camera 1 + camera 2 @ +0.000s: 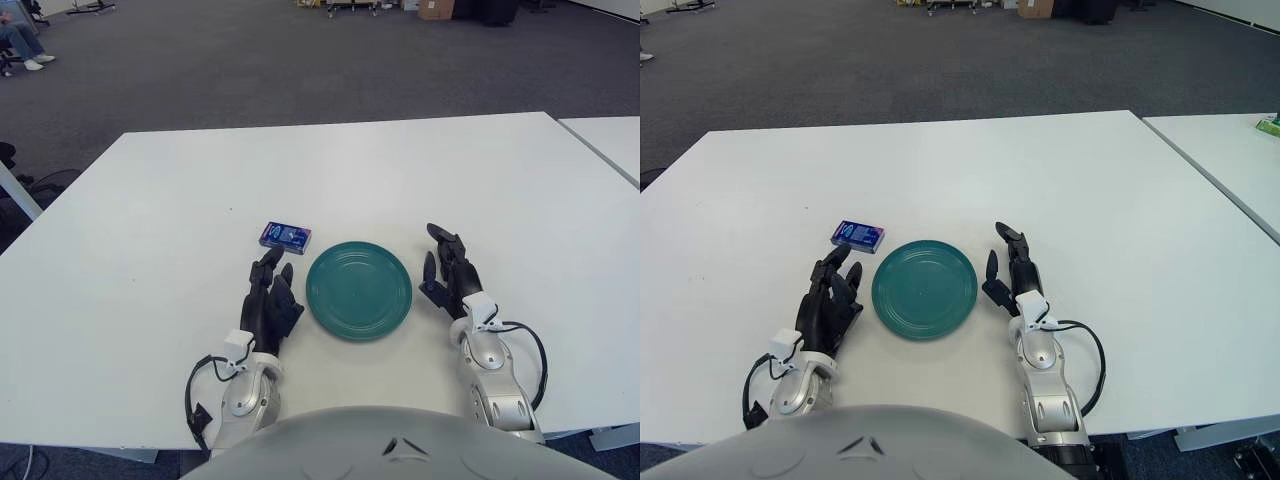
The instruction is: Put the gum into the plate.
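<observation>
A small blue pack of gum (285,237) lies flat on the white table (150,220), just beyond the upper left rim of a round teal plate (359,290). The plate holds nothing. My left hand (270,295) rests on the table left of the plate, fingers relaxed and open, its fingertips a few centimetres short of the gum. My right hand (448,268) rests on the table right of the plate, fingers open and holding nothing.
A second white table (612,140) stands close on the right, with a narrow gap between them. Grey carpet lies beyond the far edge. A seated person (20,45) is at the far left of the room.
</observation>
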`<move>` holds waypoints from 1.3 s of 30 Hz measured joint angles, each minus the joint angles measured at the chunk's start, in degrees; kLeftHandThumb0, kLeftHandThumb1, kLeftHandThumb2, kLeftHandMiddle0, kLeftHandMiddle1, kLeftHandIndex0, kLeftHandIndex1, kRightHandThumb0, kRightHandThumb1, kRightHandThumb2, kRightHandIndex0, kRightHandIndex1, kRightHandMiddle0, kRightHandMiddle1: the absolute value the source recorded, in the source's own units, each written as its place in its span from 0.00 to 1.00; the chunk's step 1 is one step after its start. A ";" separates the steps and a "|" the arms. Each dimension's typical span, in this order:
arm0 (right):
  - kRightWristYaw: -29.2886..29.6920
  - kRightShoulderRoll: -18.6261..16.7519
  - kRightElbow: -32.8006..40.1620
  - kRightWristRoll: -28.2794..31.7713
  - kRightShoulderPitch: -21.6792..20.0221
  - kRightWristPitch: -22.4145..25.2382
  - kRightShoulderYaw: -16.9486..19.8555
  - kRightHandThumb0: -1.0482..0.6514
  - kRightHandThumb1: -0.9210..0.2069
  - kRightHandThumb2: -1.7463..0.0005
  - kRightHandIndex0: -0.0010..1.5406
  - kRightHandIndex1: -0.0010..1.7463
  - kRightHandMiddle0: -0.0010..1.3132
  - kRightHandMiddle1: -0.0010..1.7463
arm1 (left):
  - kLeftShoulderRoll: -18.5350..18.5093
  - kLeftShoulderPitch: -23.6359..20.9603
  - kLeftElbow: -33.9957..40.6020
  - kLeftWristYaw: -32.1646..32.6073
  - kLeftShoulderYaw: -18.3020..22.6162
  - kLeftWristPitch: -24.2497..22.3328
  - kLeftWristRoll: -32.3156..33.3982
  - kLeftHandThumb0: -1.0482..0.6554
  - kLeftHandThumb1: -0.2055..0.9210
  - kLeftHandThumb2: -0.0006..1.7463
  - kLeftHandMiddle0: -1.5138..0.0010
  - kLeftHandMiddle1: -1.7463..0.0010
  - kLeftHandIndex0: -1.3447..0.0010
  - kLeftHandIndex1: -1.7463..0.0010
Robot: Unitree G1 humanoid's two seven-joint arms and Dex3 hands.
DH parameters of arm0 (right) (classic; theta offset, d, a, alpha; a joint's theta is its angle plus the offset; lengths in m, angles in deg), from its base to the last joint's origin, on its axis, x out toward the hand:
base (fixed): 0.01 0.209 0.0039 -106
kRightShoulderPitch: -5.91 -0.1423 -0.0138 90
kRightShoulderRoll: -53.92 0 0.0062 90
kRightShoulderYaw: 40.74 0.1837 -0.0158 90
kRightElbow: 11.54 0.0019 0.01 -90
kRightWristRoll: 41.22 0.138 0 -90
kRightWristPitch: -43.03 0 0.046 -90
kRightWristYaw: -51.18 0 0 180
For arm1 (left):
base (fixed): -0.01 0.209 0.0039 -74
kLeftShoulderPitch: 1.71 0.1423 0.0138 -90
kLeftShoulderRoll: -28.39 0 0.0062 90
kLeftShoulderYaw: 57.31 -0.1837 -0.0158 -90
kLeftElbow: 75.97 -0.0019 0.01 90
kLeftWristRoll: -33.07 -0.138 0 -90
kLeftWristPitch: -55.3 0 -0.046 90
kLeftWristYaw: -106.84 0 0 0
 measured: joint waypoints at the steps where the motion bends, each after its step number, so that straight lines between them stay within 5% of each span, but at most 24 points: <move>1: 0.03 0.00 0.00 -0.02 0.00 0.00 0.00 0.18 0.00 0.42 0.10 0.00 0.00 0.34 | 0.01 -0.06 -0.09 0.01 0.02 0.07 0.00 0.12 1.00 0.58 0.77 0.99 1.00 0.53; 11: 0.11 0.08 0.23 0.02 0.01 0.32 0.14 0.18 0.00 0.42 0.10 0.00 0.00 0.32 | -0.87 -2.41 -0.94 0.14 1.24 -0.13 -0.31 0.11 1.00 0.56 0.77 0.99 1.00 0.51; 17: -0.21 0.32 0.06 0.05 -0.14 0.27 0.24 0.19 0.00 0.42 0.10 0.00 0.00 0.32 | -3.84 -12.09 -5.80 4.08 5.64 -0.24 -7.45 0.10 1.00 0.53 0.77 1.00 1.00 0.52; 23: -0.25 0.30 0.04 0.22 -0.75 -0.70 0.25 0.19 0.00 0.43 0.10 0.00 0.00 0.32 | -11.63 -24.89 -13.35 8.87 5.89 0.58 -21.51 0.05 1.00 0.48 0.79 1.00 1.00 0.53; 34: -0.36 0.15 -0.65 0.43 -0.18 -2.05 0.41 0.19 0.00 0.43 0.10 0.00 0.00 0.32 | -28.05 -40.14 -22.60 10.97 -2.34 3.70 -48.01 0.04 1.00 0.36 0.83 1.00 1.00 0.53; 39: -0.34 0.15 -1.00 0.40 0.24 -2.03 0.46 0.19 0.00 0.43 0.10 0.00 0.00 0.33 | -31.14 -47.60 -27.43 6.16 -7.62 3.64 -54.33 0.05 1.00 0.31 0.81 0.99 1.00 0.48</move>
